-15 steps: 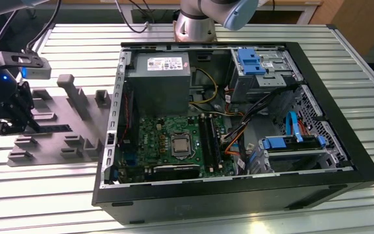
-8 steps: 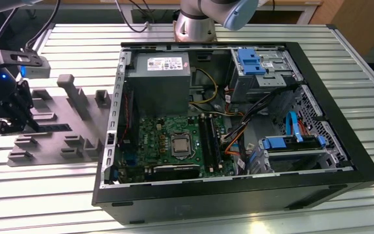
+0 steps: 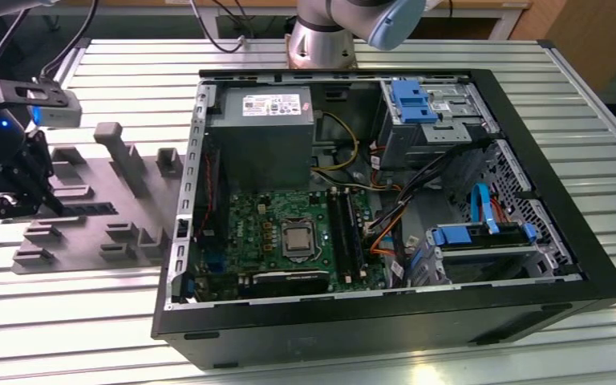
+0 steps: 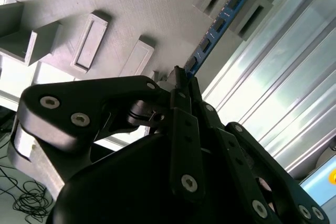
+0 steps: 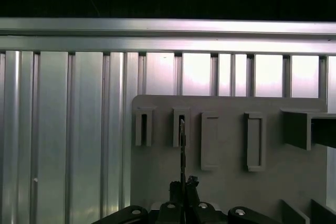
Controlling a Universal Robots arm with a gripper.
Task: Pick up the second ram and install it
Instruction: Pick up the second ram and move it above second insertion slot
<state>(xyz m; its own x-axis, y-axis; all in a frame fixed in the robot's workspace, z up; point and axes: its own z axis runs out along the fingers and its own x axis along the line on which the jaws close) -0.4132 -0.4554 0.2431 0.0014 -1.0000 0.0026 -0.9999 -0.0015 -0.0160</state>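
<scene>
At the exterior view's left edge, well clear of the PC case, the gripper hangs low over the grey fixture plate on the slatted table. Both wrist views show the fingers drawn together, the tips closing on the near end of the second ram. I read this as a pinch on the stick, not an open straddle, though the contact faces are hidden. The ram runs straight out from the gripper, long axis in line with the fingers. Its far end sits at the raised slotted holders on the plate. I can't tell whether it rests in a holder or is just clear of it. The first wrist view has the stick edge-on, a thin line from the gripper to the second holder along the row, on the plate. In the exterior view I take the dark strip just beside the fingers to be that stick, pointing toward the exterior view's right, i.e. toward the case. Key relation: the long black slots on the motherboard lie well to the exterior view's right of the tool and run near-to-far. So the stick's axis looks roughly crosswise to them as it lies now. No install yet, as the stick is over the plate.
</scene>
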